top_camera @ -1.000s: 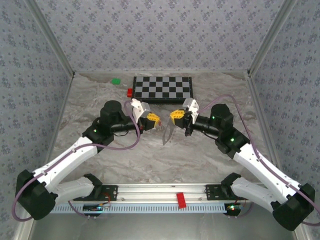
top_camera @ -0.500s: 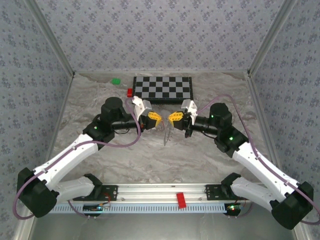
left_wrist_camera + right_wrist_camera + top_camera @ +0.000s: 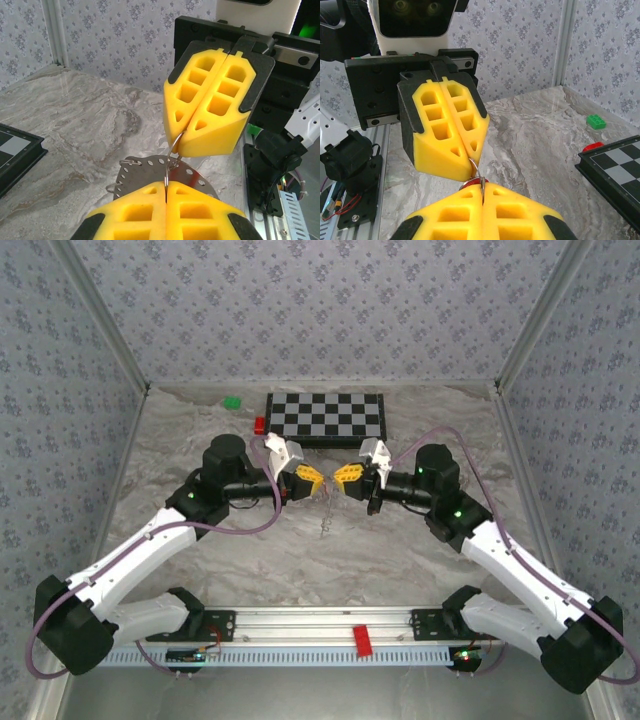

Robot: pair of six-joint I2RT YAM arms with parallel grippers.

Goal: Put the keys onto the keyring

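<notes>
Evidently mid-threading, not finished. From above: left fingers point(image 3: 309, 480) and right fingers point(image 3: 346, 476) tip to tip over the desk point(image 3: 400, 550), each clamped shut on the keyring point(image 3: 325, 522), hanging lengthwise straight down. Left wrist: keyring's thin wire pinched between both tips. Right wrist: red keys point(image 3: 483, 180) at that pinch, seating on the loop unclear.

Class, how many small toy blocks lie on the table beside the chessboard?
2. The green block sits near the back wall, left of the chessboard; the red block lies by the chessboard's left end. Others may be hidden.
</notes>
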